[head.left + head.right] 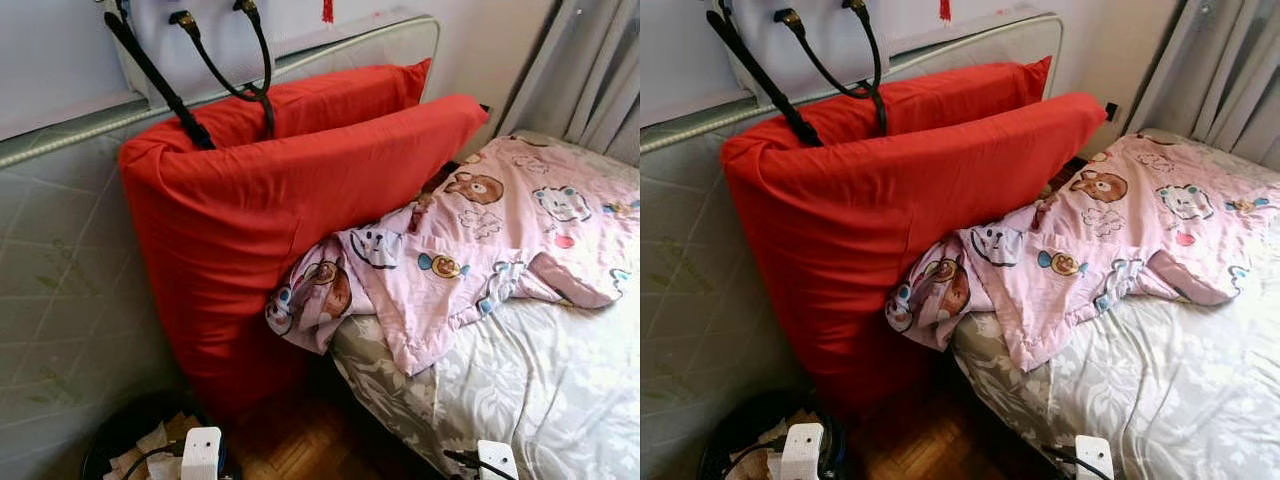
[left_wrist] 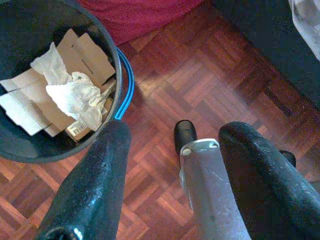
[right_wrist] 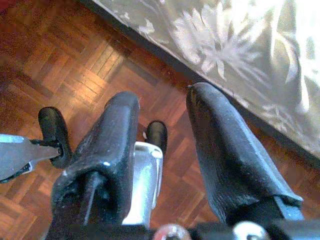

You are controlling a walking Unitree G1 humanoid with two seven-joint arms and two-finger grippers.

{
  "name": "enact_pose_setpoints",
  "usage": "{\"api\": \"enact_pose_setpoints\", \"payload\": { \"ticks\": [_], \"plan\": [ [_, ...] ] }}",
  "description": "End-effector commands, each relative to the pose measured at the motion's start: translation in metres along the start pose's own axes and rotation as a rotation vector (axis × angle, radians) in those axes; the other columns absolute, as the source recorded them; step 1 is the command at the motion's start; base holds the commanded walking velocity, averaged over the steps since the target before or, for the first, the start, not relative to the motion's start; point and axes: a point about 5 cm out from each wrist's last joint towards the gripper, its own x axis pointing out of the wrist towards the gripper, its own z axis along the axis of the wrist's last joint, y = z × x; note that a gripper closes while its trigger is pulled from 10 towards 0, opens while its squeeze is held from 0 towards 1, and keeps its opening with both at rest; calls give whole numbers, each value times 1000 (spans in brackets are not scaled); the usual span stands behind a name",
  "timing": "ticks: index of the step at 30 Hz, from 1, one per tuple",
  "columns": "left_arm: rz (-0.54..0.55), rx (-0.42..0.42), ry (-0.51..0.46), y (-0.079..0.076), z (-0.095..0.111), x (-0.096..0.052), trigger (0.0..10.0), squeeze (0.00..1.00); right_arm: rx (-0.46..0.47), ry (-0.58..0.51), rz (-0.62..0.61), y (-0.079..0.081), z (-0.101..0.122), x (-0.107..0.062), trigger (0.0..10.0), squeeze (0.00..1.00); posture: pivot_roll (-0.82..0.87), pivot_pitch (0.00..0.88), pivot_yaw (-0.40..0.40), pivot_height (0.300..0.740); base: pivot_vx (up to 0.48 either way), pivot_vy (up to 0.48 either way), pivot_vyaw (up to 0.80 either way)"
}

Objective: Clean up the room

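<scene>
Hanging over the parquet floor [image 2: 200,80], left gripper [image 2: 170,145] and right gripper [image 3: 162,105] both spread, empty

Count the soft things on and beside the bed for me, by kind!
Red cushion: 1
Pink cartoon blanket: 1
Total: 2

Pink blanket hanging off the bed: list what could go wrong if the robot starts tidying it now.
The pink blanket is draped against the red cushion, so pulling it may topple the leaning cushion. The bin of paper and cardboard stands on the floor just below and could get knocked. Both grippers, left and right, hang open near the floor.
</scene>
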Motion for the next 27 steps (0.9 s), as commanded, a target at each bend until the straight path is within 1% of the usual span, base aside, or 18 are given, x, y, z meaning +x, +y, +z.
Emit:
{"api": "enact_pose_setpoints", "payload": {
  "ticks": [1, 6, 12, 22, 27],
  "plan": [
    [-3, 10, 35, 1, -8, -2, 10000, 0, 15, 7, -12, -4, -2, -1, 10000, 0, -45, 0, -34, 740, 0, 0, 0],
    [0, 7, 39, 2, -10, -2, 10000, 0, 16, 8, -13, -4, -3, -1, 10000, 0, -46, 0, -34, 740, 0, 0, 0],
    [-2, 3, 40, 0, -9, -2, 10000, 0, 15, 9, -13, -4, -3, -1, 10000, 0, -45, 0, -33, 740, 0, 0, 0],
    [-4, 10, 40, 0, -8, -1, 10000, 0, 17, 8, -12, -3, -3, -1, 10000, 0, -47, 0, -31, 740, 0, 266, 0],
    [-4, 14, 40, 1, -8, -2, 10000, 0, 18, 8, -11, -3, -3, -1, 10000, 0, -47, 0, -29, 740, 0, 0, 0]
  ]
}}
